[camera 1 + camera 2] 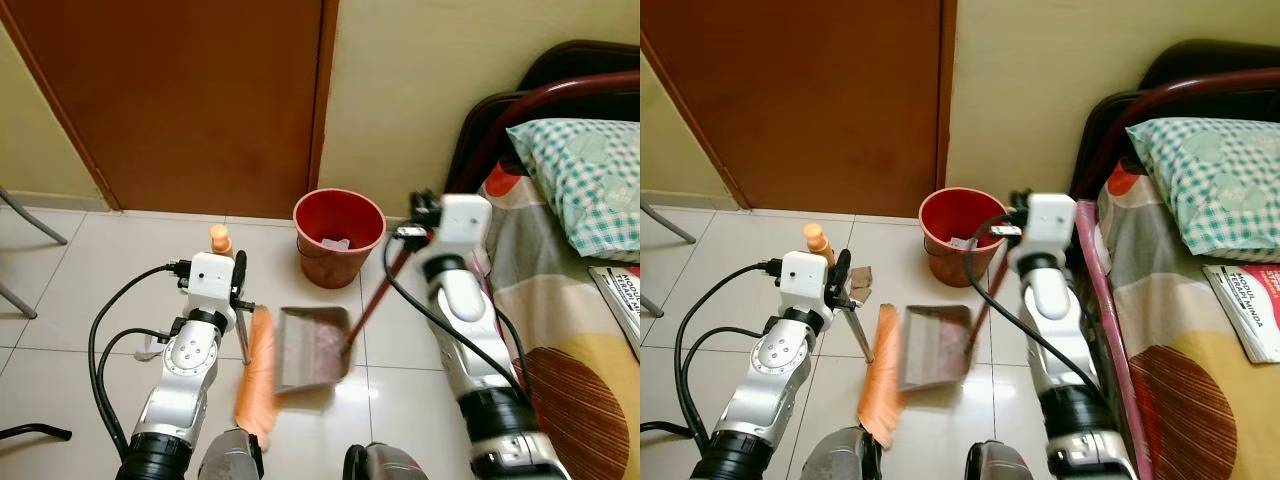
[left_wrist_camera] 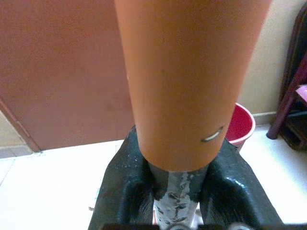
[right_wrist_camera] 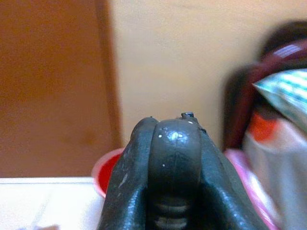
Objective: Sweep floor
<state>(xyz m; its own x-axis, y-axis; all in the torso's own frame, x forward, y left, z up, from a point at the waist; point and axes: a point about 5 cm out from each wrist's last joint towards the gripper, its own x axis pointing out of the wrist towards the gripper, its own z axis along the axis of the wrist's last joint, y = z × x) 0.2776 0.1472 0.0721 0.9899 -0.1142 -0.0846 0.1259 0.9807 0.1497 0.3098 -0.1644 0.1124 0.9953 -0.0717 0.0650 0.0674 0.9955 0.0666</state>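
Near my feet, on the pale tiled floor [image 1: 80,290], the orange broom head [image 1: 258,375] lies just left of the grey dustpan [image 1: 312,347], and the two touch along the pan's left side. My left gripper [image 2: 178,189] holds the broom handle [image 2: 189,76]; in the left wrist view my two black fingers are closed around the grey part of the stick, just under its orange sleeve. The orange tip of the handle [image 1: 220,240] stands up beyond my left wrist. My right gripper [image 1: 422,212] is at the top of the dustpan's dark red handle [image 1: 375,295], which goes down at a slant to the pan. In the right wrist view my fingers [image 3: 129,182] press on something dark and round between them, so they are closed on that handle. A little farther, beyond the dustpan, a red bucket [image 1: 338,236] stands near the brown door [image 1: 190,100] and the yellow wall [image 1: 420,90]. On my right is a bed [image 1: 570,330] with a checked pillow [image 1: 585,175].
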